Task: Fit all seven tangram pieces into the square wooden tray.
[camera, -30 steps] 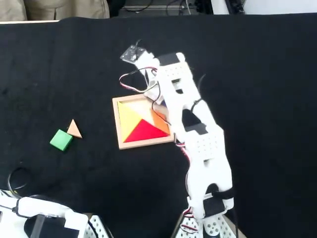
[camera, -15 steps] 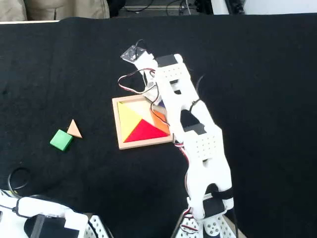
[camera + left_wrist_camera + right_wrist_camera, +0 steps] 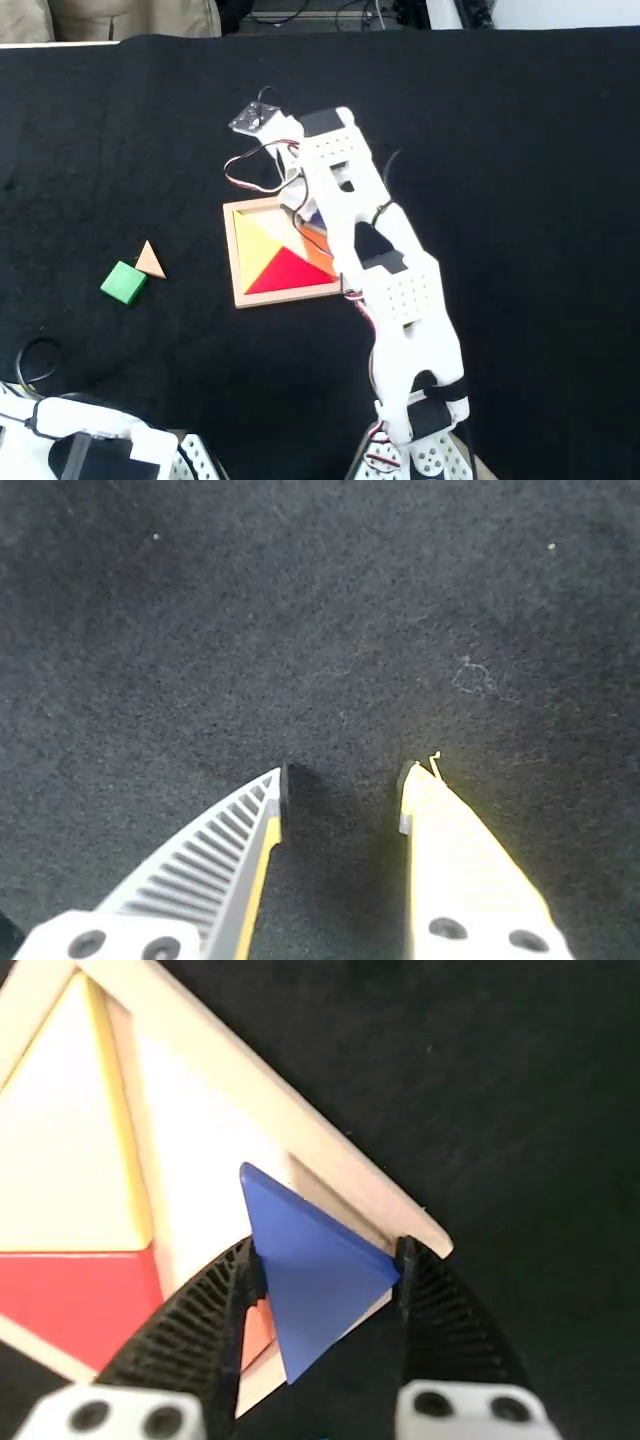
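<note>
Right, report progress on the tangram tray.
Done: the yellow triangle, red triangle and orange piece lie in the tray. In hand: the right gripper holds the blue triangle at a tray corner. To do: the green square and peach triangle sit on the cloth.

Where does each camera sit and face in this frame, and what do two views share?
High view: fixed above the table, looking down on the black cloth; the right arm stretches over the wooden tray.
Left wrist view: on the left wrist, facing bare cloth past the open left gripper.
Right wrist view: on the right wrist, facing a tray corner; the right gripper clamps a blue triangle.
Shared: high and right wrist views both show the tray's yellow triangle and red triangle.
</note>
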### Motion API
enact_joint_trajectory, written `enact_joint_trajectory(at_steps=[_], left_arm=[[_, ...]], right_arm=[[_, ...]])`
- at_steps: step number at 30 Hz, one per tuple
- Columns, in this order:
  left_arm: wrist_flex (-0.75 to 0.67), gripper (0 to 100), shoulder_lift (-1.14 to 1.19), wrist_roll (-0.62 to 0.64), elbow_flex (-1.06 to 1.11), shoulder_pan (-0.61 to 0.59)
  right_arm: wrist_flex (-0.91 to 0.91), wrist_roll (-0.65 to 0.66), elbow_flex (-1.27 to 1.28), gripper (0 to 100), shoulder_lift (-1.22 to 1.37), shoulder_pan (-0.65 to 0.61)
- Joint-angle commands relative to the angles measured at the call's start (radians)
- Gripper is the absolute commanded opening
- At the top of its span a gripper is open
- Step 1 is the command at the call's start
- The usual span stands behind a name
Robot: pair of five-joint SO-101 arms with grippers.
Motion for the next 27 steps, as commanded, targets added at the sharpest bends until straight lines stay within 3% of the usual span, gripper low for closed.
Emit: enact_joint_trajectory(at_steps=[1,9,17,24,27], left_arm=[[0.002,20,0.011,-0.011,0.033,0.010],[0.002,20,0.011,-0.012,0.033,0.010],[0.002,20,0.011,-0.012,0.033,0.008],[0.002,20,0.011,-0.012,0.033,0.008],[0.002,20,0.011,-0.012,0.033,0.008]], right_arm=[[0.026,-0.021,-0.054,12.3,-0.042,-0.015],[-0.015,-0.031,-0.035,12.6,-0.013,-0.029],[-0.006,-0.025,-0.038,29.0,-0.008,-0.029],[0.034,0.002,-0.047,25.6,-0.010,-0.046],[0.055,-0.003,-0.085,19.5,-0.030,-0.044]])
